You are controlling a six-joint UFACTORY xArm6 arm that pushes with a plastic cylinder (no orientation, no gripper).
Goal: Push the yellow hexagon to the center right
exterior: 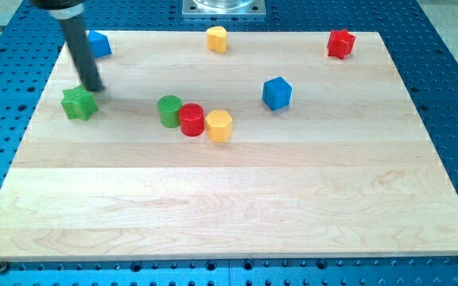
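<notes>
Desk (237,206): pale wooden board on a blue perforated base; no legible writing or labels.
- Green star block (79,103), far left.
- My tip (95,88), just above the star's upper right, close beside it. There is no claw on this rod.
- Blue block (98,44), top left, partly behind the rod.
- Green cylinder (169,110), red cylinder (192,120), yellow hexagon (219,125): touching row, left of centre.
- Yellow block (217,39), top centre.
- Blue cube (277,93).
- Red block (340,43), top right.

Wooden board (237,206) — eight coloured blocks, scattered
</notes>
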